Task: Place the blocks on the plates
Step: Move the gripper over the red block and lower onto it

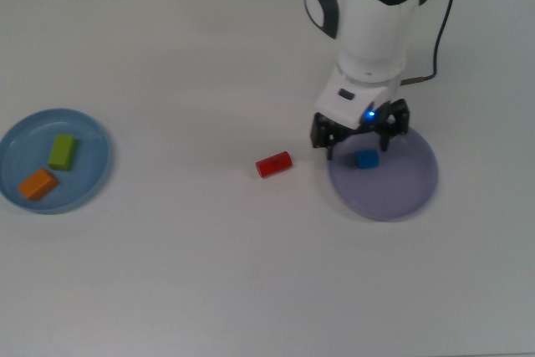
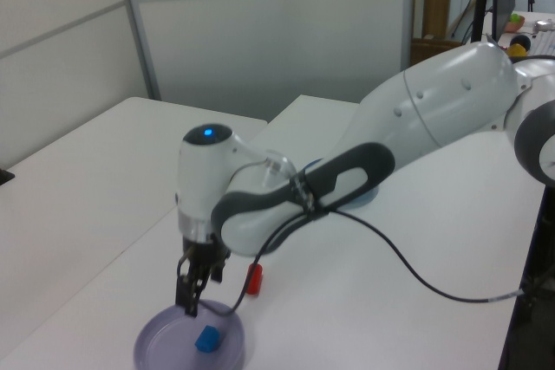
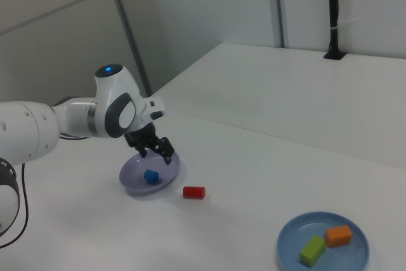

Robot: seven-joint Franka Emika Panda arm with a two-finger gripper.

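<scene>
The blue cube (image 1: 366, 159) (image 2: 206, 339) (image 3: 151, 176) lies on the pale lavender plate (image 1: 410, 186) (image 2: 160, 348) (image 3: 133, 179). My gripper (image 1: 358, 141) (image 2: 192, 294) (image 3: 155, 152) hangs open just above the cube, apart from it, holding nothing. The red cylinder (image 1: 274, 164) (image 2: 254, 279) (image 3: 193, 192) rests on the table beside the lavender plate, on the top view's left of it. On the light blue plate (image 1: 17, 144) (image 3: 288, 245), at the top view's far left, sit the green bar (image 1: 63, 151) (image 3: 312, 250) and the orange bar (image 1: 38, 184) (image 3: 337, 235).
A black cable (image 1: 436, 35) runs off the arm toward the back edge in the top view. The white table (image 1: 209, 273) stretches wide between the two plates. A wall and a dark post (image 3: 332, 11) stand behind the table in the right view.
</scene>
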